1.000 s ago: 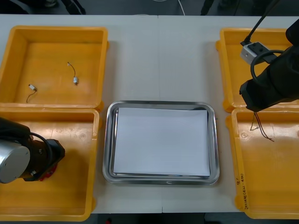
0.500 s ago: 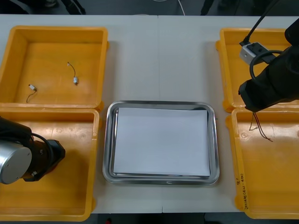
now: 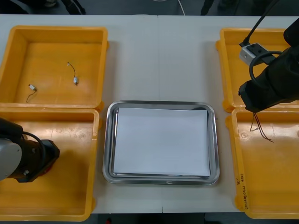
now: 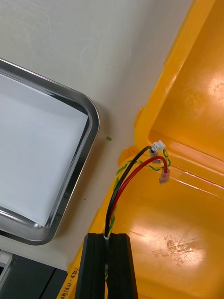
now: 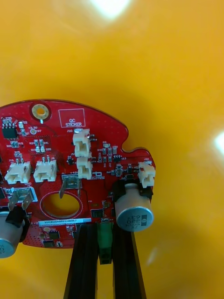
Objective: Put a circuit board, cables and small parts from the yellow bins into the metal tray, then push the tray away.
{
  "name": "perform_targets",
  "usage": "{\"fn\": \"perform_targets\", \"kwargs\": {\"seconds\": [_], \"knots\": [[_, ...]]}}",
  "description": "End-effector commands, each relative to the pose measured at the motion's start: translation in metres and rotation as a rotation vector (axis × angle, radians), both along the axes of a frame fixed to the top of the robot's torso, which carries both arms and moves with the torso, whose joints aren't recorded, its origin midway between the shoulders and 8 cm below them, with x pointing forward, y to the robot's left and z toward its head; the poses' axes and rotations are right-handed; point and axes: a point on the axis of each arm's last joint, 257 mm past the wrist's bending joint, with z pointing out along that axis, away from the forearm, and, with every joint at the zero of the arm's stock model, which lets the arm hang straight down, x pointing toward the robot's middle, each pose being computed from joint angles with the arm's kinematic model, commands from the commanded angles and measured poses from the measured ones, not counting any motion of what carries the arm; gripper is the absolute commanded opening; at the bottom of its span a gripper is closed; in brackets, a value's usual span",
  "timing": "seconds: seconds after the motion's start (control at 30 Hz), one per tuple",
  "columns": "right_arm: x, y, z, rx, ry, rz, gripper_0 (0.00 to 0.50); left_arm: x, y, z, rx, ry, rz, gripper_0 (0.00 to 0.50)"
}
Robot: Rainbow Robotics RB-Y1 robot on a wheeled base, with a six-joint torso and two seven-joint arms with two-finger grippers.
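Cables, black and red, stick out from the clenched fingers of your right gripper over the rim of the near right yellow bin, just beside the metal tray, while your left gripper pinches the edge of the round red circuit board inside the near left yellow bin.

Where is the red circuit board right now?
The red circuit board is gripped by its edge in the left gripper, inside the near yellow bin on the robot's left, as the left wrist view shows.
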Motion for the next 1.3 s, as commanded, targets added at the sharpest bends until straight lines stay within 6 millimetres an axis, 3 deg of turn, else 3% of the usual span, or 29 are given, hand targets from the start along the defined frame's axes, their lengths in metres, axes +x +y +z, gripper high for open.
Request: {"fn": "perform_targets", "kwargs": {"seconds": [0.03,0.3,0.47,0.7,0.97,1.3], "knots": [[0.005,0.007,0.010,-0.021,-0.029,0.046,0.000,0.001,0.037,0.031,0.058,-0.011,-0.019,0.000],[0.004,0.004,0.009,-0.030,-0.020,0.041,0.000,-0.001,0.053,0.074,0.149,-0.004,-0.055,0.000],[0.004,0.004,0.009,-0.030,-0.021,0.042,0.000,-0.002,0.047,0.101,0.182,-0.002,-0.104,0.000],[0.004,0.004,0.009,-0.029,-0.021,0.041,0.000,0.016,0.011,0.156,0.195,-0.138,-0.257,0.000],[0.006,0.007,0.009,-0.026,-0.031,0.040,0.000,0.014,-0.040,0.190,0.156,-0.196,-0.465,0.000],[0.006,0.007,0.008,-0.029,-0.029,0.034,0.000,0.010,-0.094,0.198,0.196,-0.201,-0.676,0.000]]}}
